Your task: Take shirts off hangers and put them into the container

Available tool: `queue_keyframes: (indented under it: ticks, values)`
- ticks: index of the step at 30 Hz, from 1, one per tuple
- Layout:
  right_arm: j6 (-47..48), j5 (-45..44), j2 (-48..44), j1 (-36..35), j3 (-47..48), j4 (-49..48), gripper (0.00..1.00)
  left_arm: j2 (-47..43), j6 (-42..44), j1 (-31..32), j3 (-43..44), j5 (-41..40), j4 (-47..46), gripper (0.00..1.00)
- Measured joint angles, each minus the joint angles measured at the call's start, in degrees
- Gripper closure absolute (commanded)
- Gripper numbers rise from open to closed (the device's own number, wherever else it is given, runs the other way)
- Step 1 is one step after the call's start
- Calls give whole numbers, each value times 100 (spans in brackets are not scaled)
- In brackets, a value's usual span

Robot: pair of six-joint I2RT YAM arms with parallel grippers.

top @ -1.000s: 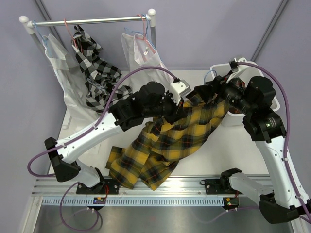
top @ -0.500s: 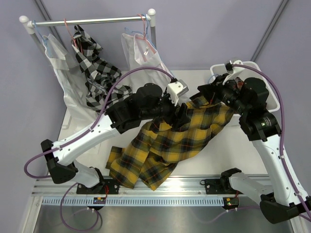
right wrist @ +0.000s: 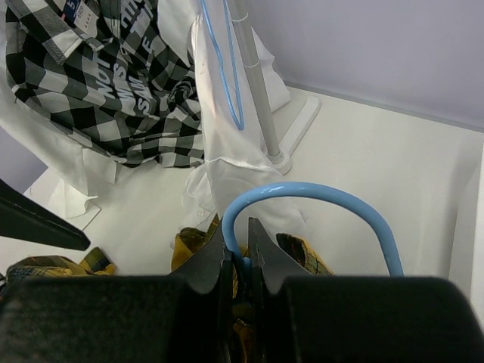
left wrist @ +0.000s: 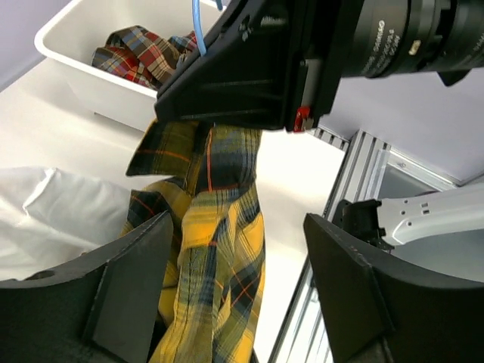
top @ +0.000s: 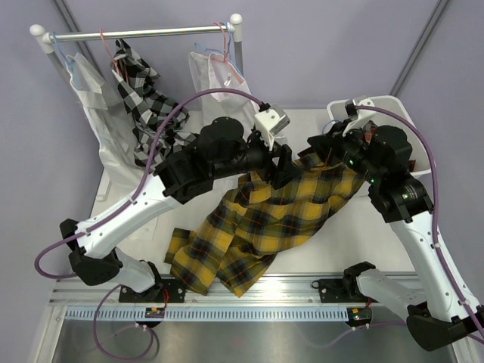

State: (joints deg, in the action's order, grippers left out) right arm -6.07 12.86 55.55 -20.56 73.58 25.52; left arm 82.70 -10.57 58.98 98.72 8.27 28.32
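Bearing white lettering point(right wrist: 125, 82) too crumpled to read, the checked shirt point(right wrist: 83, 113) hangs.

Shirts: five are showing. Three are hanging on the rack point(top: 151, 32): white shirt point(top: 94, 121) at its left end, checked shirt point(top: 147, 106) next along, second white shirt point(top: 215, 83) at its right end. Yellow plaid shirt point(top: 249, 227) is held up in front of the rack. Red plaid shirt point(left wrist: 140, 51) is sitting in the tub point(left wrist: 98, 94), right of the rack.
Tubs: one. Racks: one.
Hangers: one blue hanger point(right wrist: 302, 189) is held in the right gripper, off the rack, by the tub; those on the rack are overlapping, count unclear.
Arms: two, left arm point(top: 151, 204), right arm point(top: 423, 234).
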Motion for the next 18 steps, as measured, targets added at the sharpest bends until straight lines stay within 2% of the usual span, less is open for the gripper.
queue_keyframes:
  ticks: [7,11,18]
  values:
    - [33,-26,-35,-17,0,2,100,348,66,0,57,-212,0,35]
    - [33,-24,-70,-17,0,0,100,417,120,0,57,-319,17,48]
    - [33,-24,-81,-20,-33,-17,100,505,170,2,57,-332,17,87]
